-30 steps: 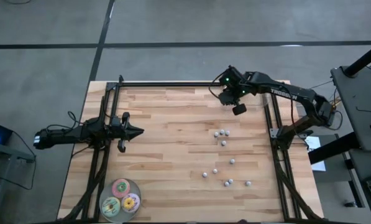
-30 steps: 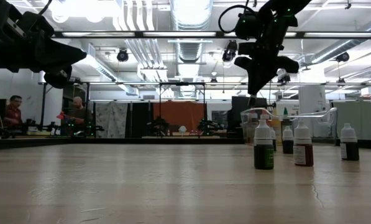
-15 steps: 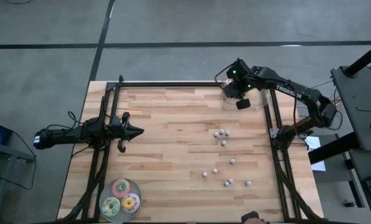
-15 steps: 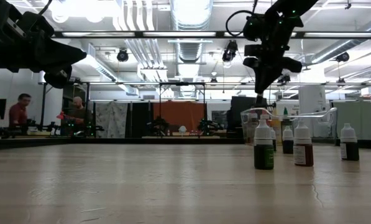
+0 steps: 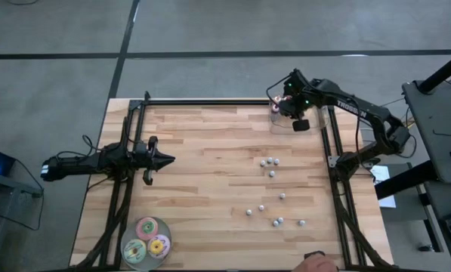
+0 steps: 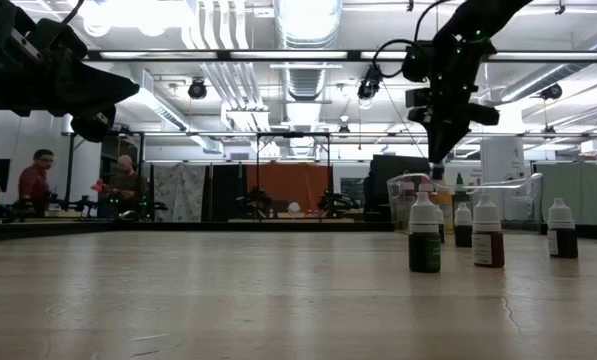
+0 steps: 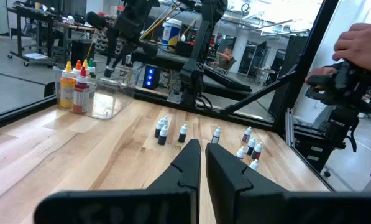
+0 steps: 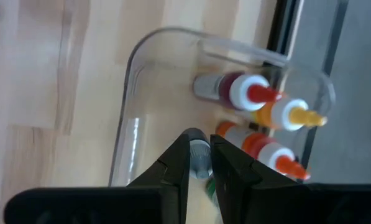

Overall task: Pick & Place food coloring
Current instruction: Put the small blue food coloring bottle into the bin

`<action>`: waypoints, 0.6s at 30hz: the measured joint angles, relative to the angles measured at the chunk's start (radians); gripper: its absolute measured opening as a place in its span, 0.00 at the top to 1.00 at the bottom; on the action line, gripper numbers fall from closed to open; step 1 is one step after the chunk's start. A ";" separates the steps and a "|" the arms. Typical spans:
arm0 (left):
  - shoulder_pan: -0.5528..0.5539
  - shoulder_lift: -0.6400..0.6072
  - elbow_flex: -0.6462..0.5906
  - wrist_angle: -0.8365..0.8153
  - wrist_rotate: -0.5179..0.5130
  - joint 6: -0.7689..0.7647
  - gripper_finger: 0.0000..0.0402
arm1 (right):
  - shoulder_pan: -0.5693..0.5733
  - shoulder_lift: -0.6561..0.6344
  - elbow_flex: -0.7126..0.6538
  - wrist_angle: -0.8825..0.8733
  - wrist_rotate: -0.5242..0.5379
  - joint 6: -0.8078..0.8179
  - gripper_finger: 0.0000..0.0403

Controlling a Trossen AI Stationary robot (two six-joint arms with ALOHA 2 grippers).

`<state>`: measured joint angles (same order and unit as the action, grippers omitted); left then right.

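At the near left corner of the wooden table lie three flat discs, pink, green and yellow, touching one another. The left gripper waits above the left side of the table, well apart from everything, its two fingers pressed nearly together with nothing between them. Toward the right half, loose food coloring bottles stand scattered on the bare wood: a small cluster of three near the middle and several more spread nearer the front edge; the low view shows four of them upright with pale caps. At the far right corner sits a clear plastic container, with the black frame rail running just beside it. Inside it stand larger dropper bottles with red, orange and yellow bodies and pointed tips, crowded at one end. The right gripper hangs directly over this container, pointing down. Its fingers are closed narrowly on a small food coloring bottle, whose pale cap shows between them, held above the container's open interior beside the dropper bottles.
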<state>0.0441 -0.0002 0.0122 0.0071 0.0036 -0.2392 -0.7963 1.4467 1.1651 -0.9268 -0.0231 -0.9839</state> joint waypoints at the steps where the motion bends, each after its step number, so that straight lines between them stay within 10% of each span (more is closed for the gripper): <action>1: 0.000 0.000 0.000 0.000 0.000 0.000 1.00 | -0.004 0.000 -0.007 0.002 0.000 -0.002 0.88; 18: 0.000 0.000 0.000 0.000 0.000 0.000 1.00 | -0.009 0.009 -0.035 0.029 -0.003 -0.007 0.88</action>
<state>0.0441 -0.0002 0.0121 0.0071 0.0036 -0.2390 -0.8051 1.4559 1.1304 -0.8977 -0.0261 -0.9913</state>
